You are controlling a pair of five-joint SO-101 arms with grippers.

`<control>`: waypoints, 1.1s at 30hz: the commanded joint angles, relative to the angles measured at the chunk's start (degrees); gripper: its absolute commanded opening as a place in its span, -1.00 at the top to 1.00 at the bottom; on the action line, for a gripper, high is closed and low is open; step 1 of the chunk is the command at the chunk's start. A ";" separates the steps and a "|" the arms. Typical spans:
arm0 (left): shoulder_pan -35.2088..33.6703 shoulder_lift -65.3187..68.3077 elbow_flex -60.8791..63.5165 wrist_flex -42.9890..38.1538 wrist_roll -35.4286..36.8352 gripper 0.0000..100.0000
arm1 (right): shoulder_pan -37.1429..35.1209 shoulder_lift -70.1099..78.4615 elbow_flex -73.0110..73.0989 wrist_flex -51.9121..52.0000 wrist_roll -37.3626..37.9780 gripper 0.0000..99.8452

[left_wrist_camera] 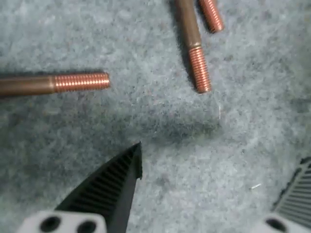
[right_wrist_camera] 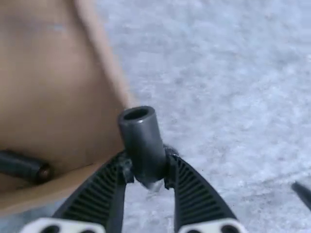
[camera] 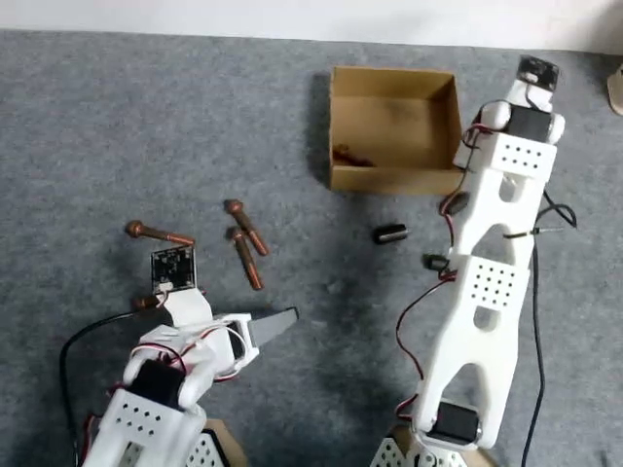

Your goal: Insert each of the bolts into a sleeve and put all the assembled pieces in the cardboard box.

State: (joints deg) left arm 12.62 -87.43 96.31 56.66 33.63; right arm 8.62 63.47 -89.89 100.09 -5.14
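Note:
Three copper bolts point(camera: 245, 226) point(camera: 247, 259) point(camera: 160, 233) lie on the grey felt at the left. My left gripper point(camera: 268, 326) hovers open just in front of them, nothing between its fingers. In the left wrist view three threaded bolt ends point(left_wrist_camera: 195, 53) point(left_wrist_camera: 58, 83) lie beyond the open left gripper point(left_wrist_camera: 218, 160). The right arm point(camera: 506, 185) stretches to the right side of the cardboard box point(camera: 394, 180). My right gripper point(right_wrist_camera: 148, 174) is shut on a dark sleeve point(right_wrist_camera: 141, 141) held upright beside the box wall point(right_wrist_camera: 104, 63). A loose black sleeve point(camera: 389, 233) lies in front of the box.
One assembled piece point(camera: 352, 156) lies in the box's front left corner, also seen as a dark piece point(right_wrist_camera: 22, 166) in the right wrist view. Another copper piece point(camera: 144, 303) peeks out beside the left arm. Open felt lies between the two arms.

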 commanded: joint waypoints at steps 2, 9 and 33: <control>1.27 -3.03 1.36 4.92 0.44 0.12 | -4.00 -11.03 3.12 1.19 0.26 0.99; 1.19 -7.52 1.36 11.08 0.44 0.12 | -9.63 -30.55 28.18 1.01 0.26 0.99; 1.19 -11.74 1.19 17.85 0.44 0.12 | -14.29 -63.87 73.27 -3.56 3.25 0.99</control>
State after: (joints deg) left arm 12.97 -98.24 96.13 73.19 33.63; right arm -4.31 6.95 -21.32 99.56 -2.59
